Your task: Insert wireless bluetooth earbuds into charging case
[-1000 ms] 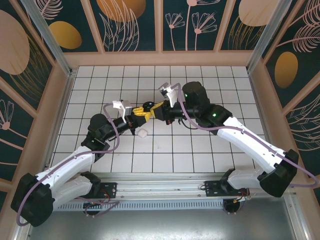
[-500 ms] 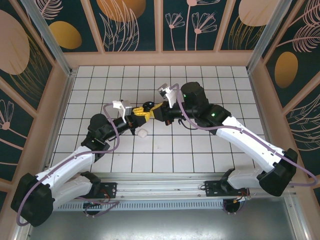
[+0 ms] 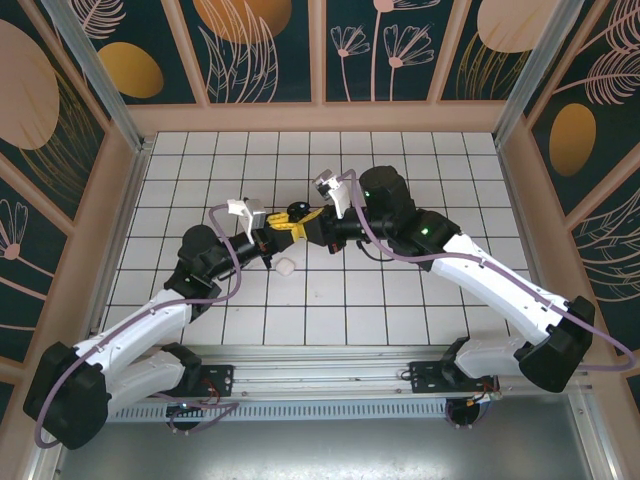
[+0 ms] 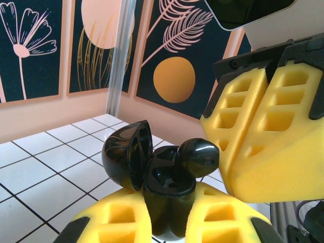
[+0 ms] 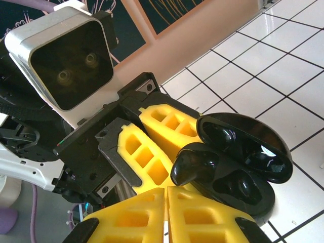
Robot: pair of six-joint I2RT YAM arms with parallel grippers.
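One black earbud (image 4: 198,157) rests partly in the open mouth of one black charging case (image 4: 162,182), its head sticking out. It sits next to the tips of the right tool (image 5: 166,195), whose yellow fingers are pressed together with nothing between them. The case is held up off the counter, clamped from both sides between the yellow fingers of the left tool (image 4: 169,223). Its domed lid (image 4: 126,157) is swung open to one side. Whether a second earbud already sits in the dark hollows of the case cannot be told. From above, the two tools meet tip to tip over the middle of the counter (image 3: 400,290), which is laid with white square tiles and dark joints. One small white piece (image 3: 286,266) lies on the tiles just near the left tool; what it is cannot be made out. Around the counter stand walls (image 3: 260,50) of dark panels painted with plants and orange discs, set in pale wooden frames.
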